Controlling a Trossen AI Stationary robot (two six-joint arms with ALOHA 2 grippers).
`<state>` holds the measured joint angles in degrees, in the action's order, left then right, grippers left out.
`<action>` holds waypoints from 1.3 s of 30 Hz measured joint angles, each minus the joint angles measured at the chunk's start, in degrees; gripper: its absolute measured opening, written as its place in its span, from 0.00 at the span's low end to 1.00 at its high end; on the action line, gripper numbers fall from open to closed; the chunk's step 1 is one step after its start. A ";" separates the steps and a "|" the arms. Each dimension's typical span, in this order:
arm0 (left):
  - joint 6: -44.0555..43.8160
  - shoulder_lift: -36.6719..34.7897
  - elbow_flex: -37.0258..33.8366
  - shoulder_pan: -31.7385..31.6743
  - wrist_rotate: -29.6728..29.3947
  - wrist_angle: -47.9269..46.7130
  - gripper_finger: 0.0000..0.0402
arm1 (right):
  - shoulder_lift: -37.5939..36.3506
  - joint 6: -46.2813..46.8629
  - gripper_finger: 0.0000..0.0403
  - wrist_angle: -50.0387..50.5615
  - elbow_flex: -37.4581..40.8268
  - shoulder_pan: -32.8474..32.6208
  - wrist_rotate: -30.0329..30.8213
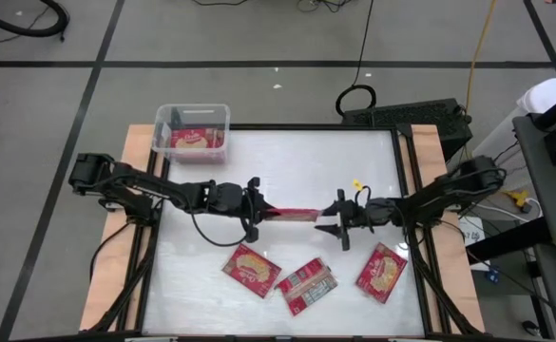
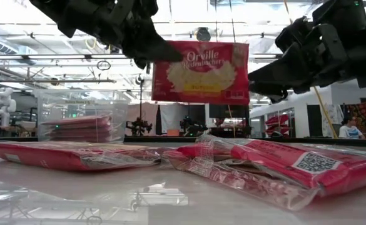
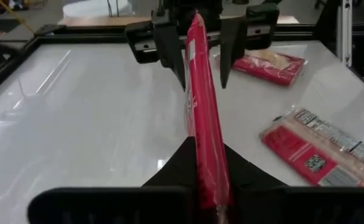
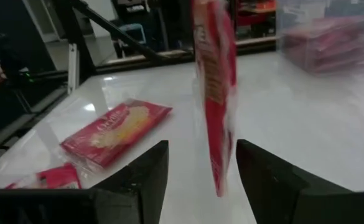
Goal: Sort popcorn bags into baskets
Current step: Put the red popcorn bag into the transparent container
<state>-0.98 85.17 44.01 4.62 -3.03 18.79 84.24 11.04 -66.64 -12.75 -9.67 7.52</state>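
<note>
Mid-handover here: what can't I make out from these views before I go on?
- Count of bags in the bin: high view shows only the top one; in the low view the clear wall blurs the stack.
- Left gripper grip: its fingers hide the edge of the held bag.
- Right gripper: open around the bag; contact cannot be told.
- Low view: the near bags hide the table behind them.

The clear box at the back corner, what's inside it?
Inside the clear bin lie red popcorn bags, stacked flat. The low view shows several layers, but their exact number cannot be told, since the top bag covers those beneath.
</note>
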 joint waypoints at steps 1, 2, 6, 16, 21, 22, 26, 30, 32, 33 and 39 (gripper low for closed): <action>-0.49 0.00 0.00 0.12 0.00 0.05 0.05 | 1.32 0.00 0.45 -1.80 0.00 -0.27 0.03; -0.68 0.00 -0.01 0.35 0.00 0.46 0.04 | 2.73 0.10 0.45 -3.54 -0.01 -0.47 0.12; -0.40 0.00 -0.02 1.21 0.00 4.06 0.05 | 7.53 0.06 0.45 -5.98 -2.18 -1.20 4.05; -0.30 0.00 -0.02 3.21 -0.02 4.81 0.06 | 15.68 -4.65 0.25 -6.02 -13.34 -1.40 4.40; 1.93 0.00 -0.02 4.59 -0.47 3.03 0.11 | 16.54 -3.40 0.05 -5.29 -14.01 -1.43 4.14; 2.03 -0.21 -0.02 4.71 -0.51 2.30 0.14 | 16.53 -3.08 0.04 -4.59 -14.01 -1.43 4.15; 2.09 -2.98 0.00 5.07 -4.04 -2.41 0.28 | 16.56 -1.69 0.06 -2.45 -13.97 -1.38 4.48; 1.42 -7.65 -0.02 5.20 -6.57 -6.89 0.40 | 16.55 0.88 0.11 -0.28 -13.96 -1.18 4.65; 0.90 -9.03 0.04 5.20 -7.67 -5.01 0.44 | 16.53 1.69 0.10 0.03 -13.94 -1.16 4.69; 0.90 -9.20 0.38 5.20 -8.01 -3.73 0.45 | 16.51 1.92 0.09 0.25 -13.94 -1.16 4.71; 2.15 -5.94 5.05 4.36 -6.83 -6.97 0.47 | 16.53 3.30 0.03 1.71 -13.97 -1.16 4.54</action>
<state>1.17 79.22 49.06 8.98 -9.86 11.82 100.77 14.34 -64.93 -26.72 -10.83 12.06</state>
